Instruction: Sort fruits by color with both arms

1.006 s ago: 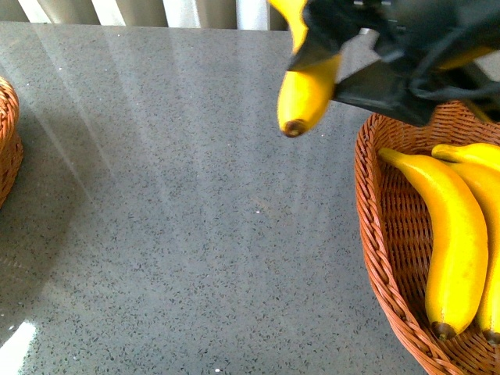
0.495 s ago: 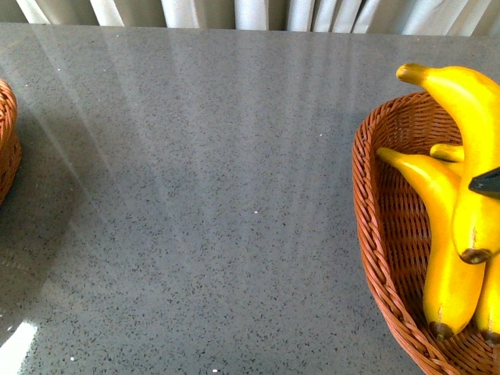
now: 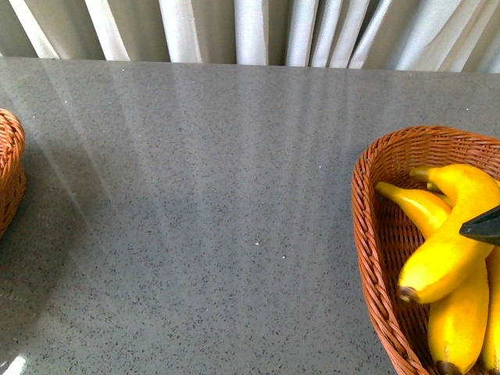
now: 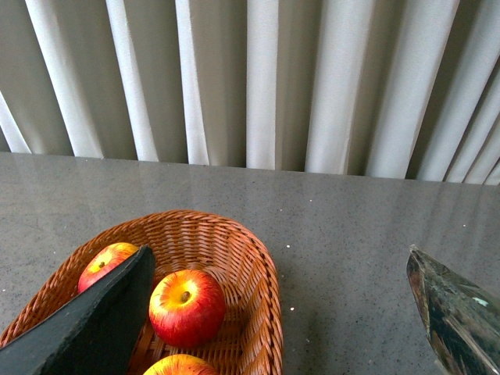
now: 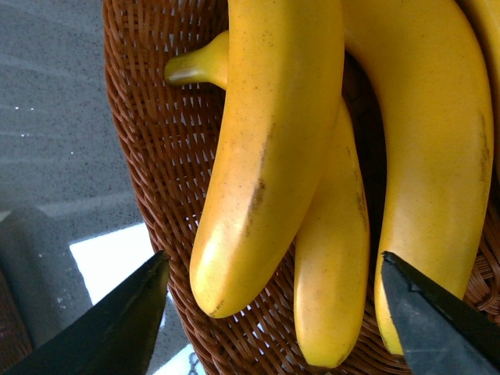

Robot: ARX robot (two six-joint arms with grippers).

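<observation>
Right gripper [image 5: 273,312] spread over bananas [image 5: 273,156] — apples [image 4: 187,306] appear only beside the spread left gripper [image 4: 281,312].

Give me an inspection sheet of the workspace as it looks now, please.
Surface: grey speckled table, bare between the two baskets.
Job's things: bananas lie in the right basket, the top one resting across the others; three apples show in the left basket.
Clutter: nothing seen.
Grippers: left gripper open over the apple basket, holding nothing; right gripper open over the bananas, jaws apart on either side, not touching them.
Cables: nothing seen.
Surroundings: pale pleated curtain behind the table.
</observation>
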